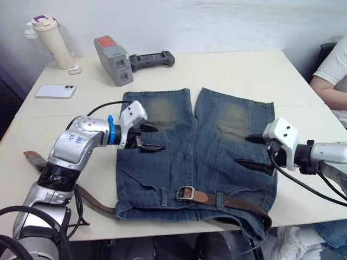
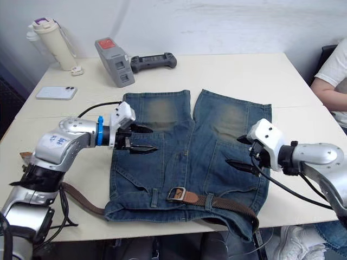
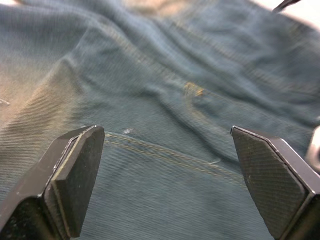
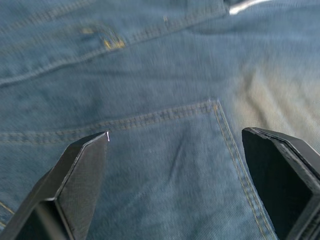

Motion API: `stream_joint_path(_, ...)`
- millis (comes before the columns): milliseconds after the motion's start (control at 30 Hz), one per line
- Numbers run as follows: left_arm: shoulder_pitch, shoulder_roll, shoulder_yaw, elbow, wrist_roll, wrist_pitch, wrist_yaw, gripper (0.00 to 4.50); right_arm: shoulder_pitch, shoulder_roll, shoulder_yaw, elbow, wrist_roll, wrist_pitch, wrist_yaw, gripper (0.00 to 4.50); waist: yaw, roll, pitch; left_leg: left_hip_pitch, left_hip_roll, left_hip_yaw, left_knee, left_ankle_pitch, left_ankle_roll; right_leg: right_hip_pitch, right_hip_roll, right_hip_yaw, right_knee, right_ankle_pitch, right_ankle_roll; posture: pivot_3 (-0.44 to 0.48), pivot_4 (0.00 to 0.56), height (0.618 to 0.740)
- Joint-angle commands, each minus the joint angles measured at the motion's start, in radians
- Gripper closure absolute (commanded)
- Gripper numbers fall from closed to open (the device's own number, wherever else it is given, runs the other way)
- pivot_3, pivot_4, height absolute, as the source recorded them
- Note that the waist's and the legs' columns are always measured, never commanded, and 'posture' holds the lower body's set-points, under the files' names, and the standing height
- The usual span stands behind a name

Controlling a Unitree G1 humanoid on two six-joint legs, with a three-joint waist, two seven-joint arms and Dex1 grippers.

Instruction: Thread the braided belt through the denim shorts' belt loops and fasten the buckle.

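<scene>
Table: one pale table (image 1: 244,70); its near edge runs just under the waistband, its far edge meets the wall.
Denim shorts: one pair, the denim shorts (image 1: 217,157) lie flat at the table's centre, legs toward 12 o'clock, waistband at 6 o'clock along the near edge; the right waist corner droops over that edge.
Braided belt: one braided belt (image 1: 238,203) runs along the waistband; its right part curves round the drooping corner, its left part trails off the shorts toward 9 o'clock, with a tan end showing by the left arm.
Buckle: one buckle (image 1: 185,192) lies on the waistband near its middle, touching the strap.
Belt loops: two belt loops counted, one (image 1: 164,196) just left of the buckle, one (image 1: 219,201) just right of it with the strap passing under it.
Left gripper: the left gripper (image 1: 150,138) hovers over the left leg of the shorts, spread wide, holding nothing.
Right gripper: the right gripper (image 1: 255,153) hovers over the right leg of the shorts, spread wide, holding nothing.
Open room: bare tabletop at 3 o'clock of the shorts and a broad strip at 12 o'clock beyond the legs.
Far clutter: at 10 to 11 o'clock, two bottles (image 1: 50,39), one phone (image 1: 55,91), one grey device (image 1: 114,59), one black controller (image 1: 152,58), well apart from the shorts.
Person: one person (image 1: 333,73) sits at the table's edge at 2 o'clock.
</scene>
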Motion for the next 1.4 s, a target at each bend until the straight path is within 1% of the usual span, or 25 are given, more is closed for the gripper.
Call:
stream_joint_path(33,-0.021,-0.056,-0.041,0.064,0.07,0.023,0.057,0.05,-0.068,0.111,0.047,0.116,-0.045,0.011,-0.006,0.0,-0.002,-0.003,-0.001,0.0,0.0,0.0,0.0,0.0,0.0,0.0,0.0,0.0,0.0,0.0,0.0,0.0,0.15,0.65)
stream_joint_path(100,-0.023,-0.08,-0.054,0.076,0.083,0.051,0.062,0.05,-0.11,0.173,0.077,0.221,-0.105,-0.012,-0.013,0.0,-0.002,-0.003,-0.001,0.0,0.0,0.001,-0.001,0.0,0.0,-0.001,0.0,0.0,0.0,0.0,0.0,0.0,0.15,0.65)
stream_joint_path(167,-0.025,-0.102,-0.055,0.085,0.09,0.087,0.079,0.05,-0.126,0.202,0.111,0.283,-0.157,-0.043,0.013,0.0,-0.001,-0.003,-0.001,-0.001,0.0,0.002,-0.001,0.0,0.0,-0.003,0.0,0.0,0.001,0.0,0.0,0.0,0.15,0.65)
stream_joint_path(300,-0.003,-0.095,-0.111,0.098,0.129,0.1,0.055,0.05,-0.151,0.262,0.15,0.368,-0.223,-0.008,-0.004,0.0,-0.003,-0.004,-0.002,0.0,0.0,0.002,-0.001,0.0,0.0,-0.001,0.0,0.001,0.001,0.0,0.0,0.0,0.15,0.65)
stream_joint_path(333,0.007,-0.095,-0.118,0.103,0.143,0.096,0.064,0.45,-0.154,0.27,0.165,0.382,-0.249,-0.004,-0.009,0.39,-0.003,-0.004,-0.003,0.001,0.0,0.002,-0.001,0.0,0.0,0.0,0.0,0.001,0.001,0.0,0.0,0.0,0.15,0.65)
stream_joint_path(367,0.015,-0.097,-0.122,0.106,0.146,0.105,0.064,0.6,-0.151,0.272,0.175,0.383,-0.265,0.005,-0.009,0.53,-0.004,-0.005,-0.005,0.002,0.001,0.002,-0.001,0.0,0.0,0.0,0.0,0.001,0.001,0.0,0.0,0.0,0.15,0.65)
stream_joint_path(400,0.021,-0.1,-0.123,0.107,0.148,0.113,0.062,0.9,-0.149,0.273,0.18,0.383,-0.277,0.011,-0.006,0.82,-0.005,-0.005,-0.006,0.002,0.001,0.002,-0.001,0.0,0.0,0.0,0.0,0.001,0.001,0.0,0.0,0.0,0.15,0.65)
stream_joint_path(467,0.029,-0.095,-0.139,0.112,0.181,0.078,0.065,1.84,-0.134,0.262,0.194,0.369,-0.322,-0.02,-0.004,1.84,-0.008,-0.006,-0.009,0.002,0.001,0.002,-0.001,0.0,0.0,0.0,0.0,0.001,0.001,0.0,0.0,0.0,0.15,0.65)
stream_joint_path(567,0.039,-0.099,-0.136,0.102,0.197,0.071,0.063,3.09,-0.116,0.26,0.189,0.342,-0.342,-0.018,0.002,3.09,-0.008,-0.011,-0.013,0.002,0.001,0.002,-0.001,0.0,0.0,0.0,0.0,0.001,0.001,0.0,0.0,0.0,0.15,0.65)
stream_joint_path(600,0.041,-0.101,-0.134,0.098,0.2,0.073,0.061,3.58,-0.114,0.263,0.184,0.337,-0.344,-0.015,0.003,3.64,-0.007,-0.012,-0.015,0.002,0.001,0.002,-0.001,0.0,0.0,0.0,0.0,0.001,0.001,0.0,0.0,0.0,0.15,0.65)
stream_joint_path(667,0.049,-0.101,-0.133,0.081,0.206,0.073,0.056,4.48,-0.104,0.267,0.177,0.306,-0.347,-0.013,0.005,4.49,-0.006,-0.013,-0.016,0.002,0.001,0.002,-0.001,0.0,0.0,0.001,0.0,0.001,0.001,0.0,0.0,0.0,0.15,0.65)
stream_joint_path(800,0.034,-0.116,-0.092,0.077,0.197,0.073,0.066,4.48,-0.109,0.282,0.148,0.235,-0.339,-0.001,0.0,4.49,-0.002,-0.013,-0.016,0.002,0.001,0.002,-0.001,0.0,-0.001,0.0,0.0,0.001,0.0,0.0,0.0,0.0,0.15,0.65)
stream_joint_path(867,0.009,-0.123,-0.073,0.107,0.207,0.048,0.078,4.48,-0.15,0.299,0.138,0.226,-0.346,0.0,-0.013,4.49,-0.003,-0.013,-0.016,0.002,0.001,0.002,-0.001,0.0,-0.001,0.0,0.0,0.001,0.0,0.0,0.0,0.0,0.15,0.65)
stream_joint_path(1033,-0.052,-0.14,-0.043,0.208,0.234,-0.009,0.109,4.48,-0.259,0.352,0.127,0.285,-0.383,-0.028,-0.041,4.49,-0.003,-0.011,-0.015,0.002,0.001,0.002,0.0,0.0,-0.001,0.0,0.0,0.001,0.002,0.0,0.0,0.0,0.15,0.65)
stream_joint_path(1067,-0.07,-0.137,-0.038,0.247,0.244,-0.032,0.116,4.48,-0.287,0.359,0.133,0.318,-0.401,-0.054,-0.042,4.49,-0.004,-0.01,-0.014,0.002,0.001,0.002,0.0,0.0,-0.001,0.0,0.0,0.001,0.002,0.0,0.0,0.0,0.15,0.65)
stream_joint_path(1167,-0.154,-0.129,-0.018,0.424,0.282,-0.14,0.153,4.48,-0.408,0.387,0.171,0.507,-0.475,-0.179,-0.042,4.49,-0.004,-0.009,-0.014,0.001,0.001,0.002,0.0,0.0,-0.001,-0.001,0.0,0.001,0.002,0.0,0.0,0.0,0.15,0.65)
stream_joint_path(1300,-0.21,-0.14,-0.018,0.531,0.306,-0.21,0.176,4.48,-0.489,0.426,0.205,0.652,-0.522,-0.249,-0.049,4.49,-0.006,-0.009,-0.013,0.0,0.001,0.003,0.0,0.0,-0.001,-0.003,-0.001,0.002,0.003,0.0,0.0,0.0,0.15,0.65)
stream_joint_path(1333,-0.222,-0.142,-0.02,0.556,0.312,-0.229,0.18,4.48,-0.505,0.434,0.211,0.686,-0.531,-0.269,-0.052,4.49,-0.016,-0.009,-0.012,0.0,0.001,0.003,0.0,0.0,-0.001,-0.004,-0.001,0.002,0.003,0.0,0.0,0.0,0.15,0.65)
stream_joint_path(1367,-0.237,-0.147,-0.02,0.591,0.32,-0.254,0.179,4.48,-0.521,0.443,0.214,0.724,-0.542,-0.297,-0.049,4.49,-0.024,-0.009,-0.012,-0.003,0.001,0.005,-0.003,0.001,-0.001,-0.01,-0.001,0.002,0.006,0.0,0.0,0.0,0.15,0.65)
stream_joint_path(1400,-0.25,-0.153,-0.018,0.62,0.324,-0.273,0.17,4.48,-0.534,0.45,0.219,0.761,-0.552,-0.315,-0.037,4.49,-0.027,-0.009,-0.012,-0.01,0.001,0.005,-0.003,0.001,-0.001,-0.016,-0.001,0.001,0.007,0.0,0.0,0.0,0.15,0.65)
